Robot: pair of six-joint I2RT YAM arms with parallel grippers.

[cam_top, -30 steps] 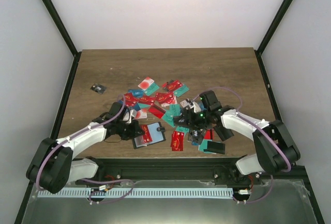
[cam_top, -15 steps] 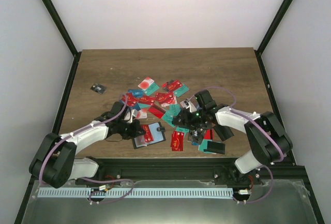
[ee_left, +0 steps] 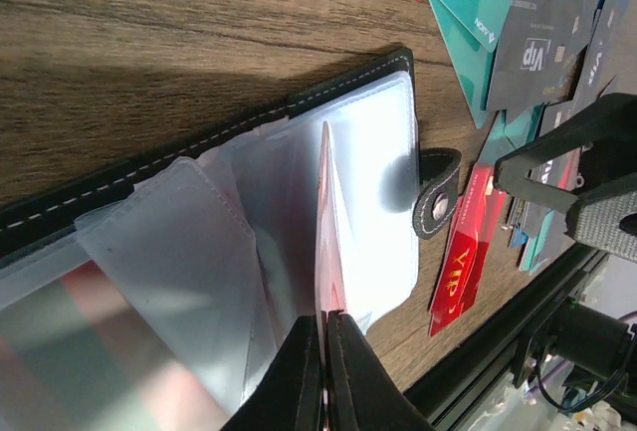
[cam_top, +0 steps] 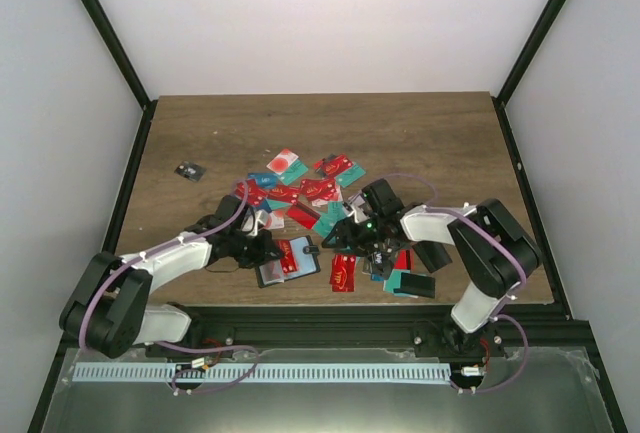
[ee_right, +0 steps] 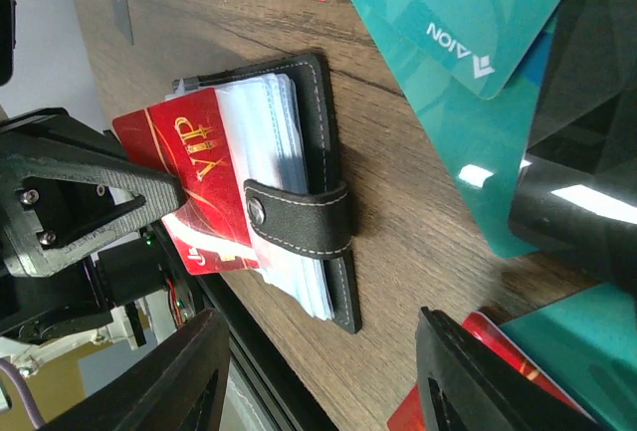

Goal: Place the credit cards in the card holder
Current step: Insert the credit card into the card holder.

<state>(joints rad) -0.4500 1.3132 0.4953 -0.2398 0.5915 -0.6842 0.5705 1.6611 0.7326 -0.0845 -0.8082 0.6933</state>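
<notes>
The card holder (cam_top: 272, 273) lies open near the table's front edge, its clear pockets (ee_left: 378, 152) fanned up and its clasp tab (ee_right: 299, 214) pointing right. My left gripper (cam_top: 262, 249) is shut on a red VIP credit card (ee_right: 189, 167). The card stands on edge (ee_left: 323, 212) between the pockets. My right gripper (cam_top: 333, 237) is open just right of the holder, with the holder's corner ahead of its fingers (ee_right: 189, 371) and nothing held. More credit cards (cam_top: 320, 190), red, teal and blue, lie scattered behind and to the right.
A loose red VIP card (cam_top: 343, 271) lies right of the holder. Flat black cases (cam_top: 420, 286) and teal cards (ee_right: 468, 13) crowd the area under the right arm. A small dark object (cam_top: 188, 171) sits alone at the far left. The table's front edge runs close in front of the holder.
My right gripper has moved slightly left, toward the card holder. The left gripper has edged slightly right with its red card.
</notes>
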